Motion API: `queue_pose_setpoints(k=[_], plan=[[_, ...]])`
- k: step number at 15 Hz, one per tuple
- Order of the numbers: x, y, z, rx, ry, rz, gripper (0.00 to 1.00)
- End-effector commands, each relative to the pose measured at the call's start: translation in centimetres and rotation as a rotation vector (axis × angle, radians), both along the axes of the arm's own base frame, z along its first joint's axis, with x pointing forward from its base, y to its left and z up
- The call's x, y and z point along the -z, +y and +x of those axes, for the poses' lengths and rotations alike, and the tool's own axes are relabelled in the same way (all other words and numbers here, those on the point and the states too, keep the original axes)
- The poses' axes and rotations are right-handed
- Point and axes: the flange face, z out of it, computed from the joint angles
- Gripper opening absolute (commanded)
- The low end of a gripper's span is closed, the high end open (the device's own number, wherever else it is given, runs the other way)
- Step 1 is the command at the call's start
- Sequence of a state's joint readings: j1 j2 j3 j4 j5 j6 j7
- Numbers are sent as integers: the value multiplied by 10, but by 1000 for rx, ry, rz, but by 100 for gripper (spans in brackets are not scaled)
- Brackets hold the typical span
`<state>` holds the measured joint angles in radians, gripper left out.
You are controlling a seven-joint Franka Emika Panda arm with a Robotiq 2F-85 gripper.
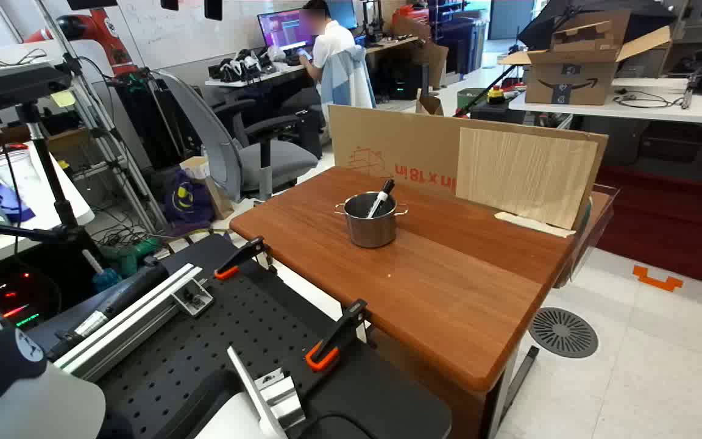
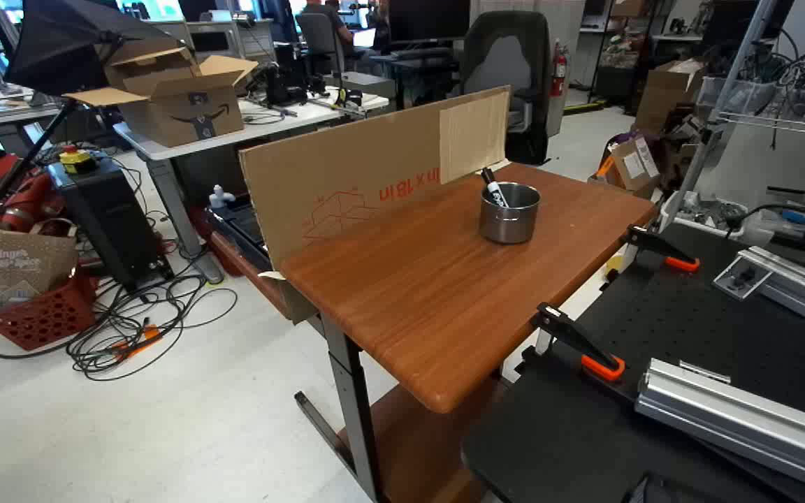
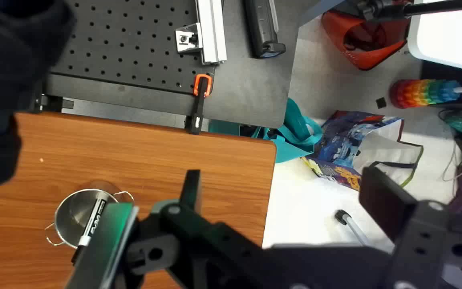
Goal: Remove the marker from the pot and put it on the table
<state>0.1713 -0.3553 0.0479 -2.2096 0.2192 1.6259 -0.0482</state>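
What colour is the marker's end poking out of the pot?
Black; the marker's upper end shows best in an exterior view.

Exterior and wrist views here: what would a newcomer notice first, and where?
Most likely the metal pot on the reddish-brown table, with the marker leaning inside it, black end above the rim. Next, perhaps, the red-printed cardboard panel standing behind the pot in both exterior views. In the wrist view, the gripper would stand out, its jaws wide apart across the foreground.

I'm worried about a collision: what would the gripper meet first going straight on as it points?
Probably the table, near its edge: in the wrist view the open gripper appears to straddle that edge, so one side may miss. Depth is unclear.
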Motion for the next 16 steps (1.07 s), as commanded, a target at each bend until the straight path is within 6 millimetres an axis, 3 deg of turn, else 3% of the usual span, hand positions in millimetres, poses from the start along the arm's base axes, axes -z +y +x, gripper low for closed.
queue_pose_setpoints(k=[1, 6, 9, 16], plan=[[-1, 0, 0, 0, -2, 0, 100], [0, -2, 1, 9, -3, 3, 100], [13, -15, 2, 34, -8, -2, 100], [86, -69, 4, 128, -36, -87, 100]])
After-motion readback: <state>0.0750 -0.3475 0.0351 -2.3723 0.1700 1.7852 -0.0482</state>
